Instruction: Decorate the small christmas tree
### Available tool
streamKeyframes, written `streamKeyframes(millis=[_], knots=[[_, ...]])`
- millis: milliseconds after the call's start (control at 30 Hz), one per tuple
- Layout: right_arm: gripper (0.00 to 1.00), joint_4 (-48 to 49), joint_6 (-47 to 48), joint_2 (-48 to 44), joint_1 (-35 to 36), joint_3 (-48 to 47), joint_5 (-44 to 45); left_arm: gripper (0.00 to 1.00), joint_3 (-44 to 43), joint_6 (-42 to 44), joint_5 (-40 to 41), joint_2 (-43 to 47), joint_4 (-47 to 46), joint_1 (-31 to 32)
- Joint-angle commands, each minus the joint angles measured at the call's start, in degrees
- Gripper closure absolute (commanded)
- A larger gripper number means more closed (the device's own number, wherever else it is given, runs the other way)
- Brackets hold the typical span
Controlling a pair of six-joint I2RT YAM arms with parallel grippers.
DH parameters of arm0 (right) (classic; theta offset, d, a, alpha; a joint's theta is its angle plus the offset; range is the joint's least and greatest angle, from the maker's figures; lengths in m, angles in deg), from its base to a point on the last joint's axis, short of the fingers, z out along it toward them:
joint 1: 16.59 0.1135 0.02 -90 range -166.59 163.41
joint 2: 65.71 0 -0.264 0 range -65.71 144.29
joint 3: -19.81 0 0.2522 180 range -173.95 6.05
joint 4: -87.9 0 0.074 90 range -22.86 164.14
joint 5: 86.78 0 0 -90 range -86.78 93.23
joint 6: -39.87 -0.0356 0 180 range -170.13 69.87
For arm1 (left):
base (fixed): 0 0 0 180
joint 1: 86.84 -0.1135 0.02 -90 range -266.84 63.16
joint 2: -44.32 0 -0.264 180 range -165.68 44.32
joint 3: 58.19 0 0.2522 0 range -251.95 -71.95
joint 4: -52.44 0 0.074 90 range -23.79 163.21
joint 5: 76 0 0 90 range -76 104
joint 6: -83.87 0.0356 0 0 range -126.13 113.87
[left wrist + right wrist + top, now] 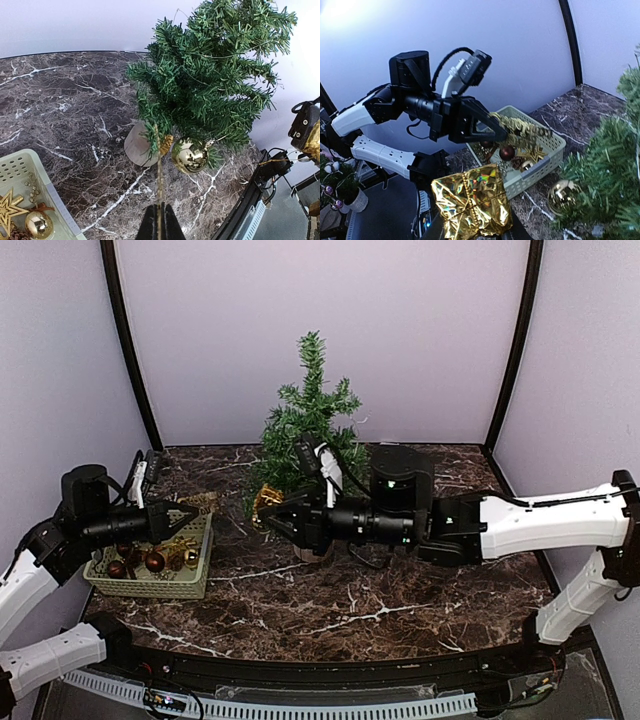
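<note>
At the back centre of the marble table (400, 590), the top view shows one small christmas tree (305, 415) standing upright. The right gripper (268, 512) reaches in from the right, clenched on a single gold foil parcel (267, 498) just beside the tree's lower left branches. The left gripper (190, 518) hangs over the one basket (150, 590), well apart from the tree and to its left.

In the left wrist view the fingers are pinched together on one thin gold sign (159, 170) at the bottom edge. The tree rises ahead of them, its round stump base (137, 145) on the marble, clear of the fingers. One gold bauble (190, 155) hangs from a low branch. The basket corner holds one gold star (9, 210) and one small gold ball (39, 224).

In the right wrist view the parcel fills the foreground, with the tree near it at the right edge; whether they touch I cannot tell. The sign runs from the left fingertips towards the tree.
</note>
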Motion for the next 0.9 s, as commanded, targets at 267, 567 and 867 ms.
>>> streamKeyframes(millis=[267,567,867], knots=[[0.75,-14.48,-9.79,-5.25,0.54,12.80,6.03,1.00,0.11,-0.22,-1.87,2.62,-3.08,-0.22],[0.75,-21.53,-16.55,-5.85,0.49,20.06,9.28,1.00,-0.39,0.92,-4.08,2.81,-3.37,-0.22],[0.75,-36.64,-23.01,-1.51,-0.40,18.68,13.08,1.00,-2.01,2.66,-8.83,3.20,-1.48,-0.21]])
